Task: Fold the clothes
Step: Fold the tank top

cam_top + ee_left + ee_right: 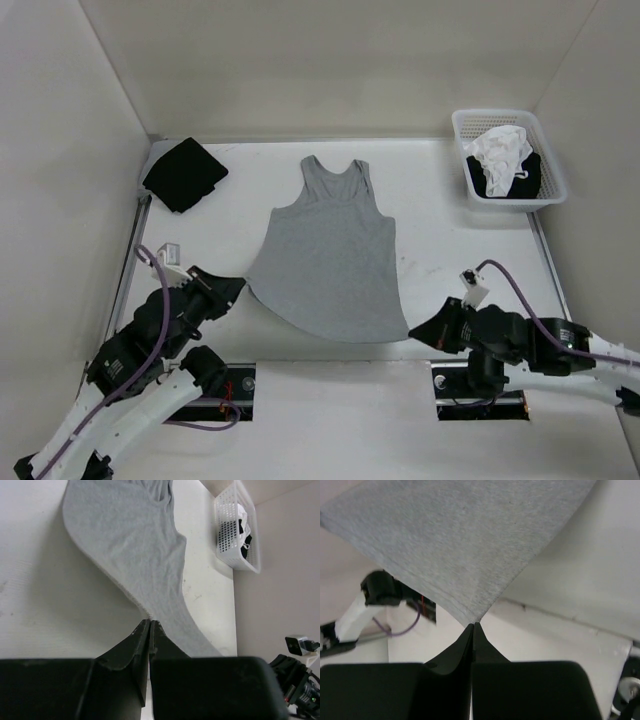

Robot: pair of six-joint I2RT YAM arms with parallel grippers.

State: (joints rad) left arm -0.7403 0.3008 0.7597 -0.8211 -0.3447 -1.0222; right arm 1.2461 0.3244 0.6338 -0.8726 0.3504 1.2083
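The clothes are one light grey tank top (330, 260), spread out over the middle of the white table with its hem held up in the air and its straps pointing to the far side. My left gripper (243, 283) is shut on the hem's lower left corner. In the left wrist view its fingertips (150, 621) meet right at the edge of the tank top (130, 540). My right gripper (412, 335) is shut on the lower right corner. The right wrist view has that corner of the tank top (460, 540) pinched at the tips (473, 625) and lifted.
A folded black cloth (185, 173) lies at the far left. A white basket (495, 114) holding white and black garments (505, 155) stands at the far right, also seen as the basket (235, 530) from the left wrist. Walls enclose the table on three sides.
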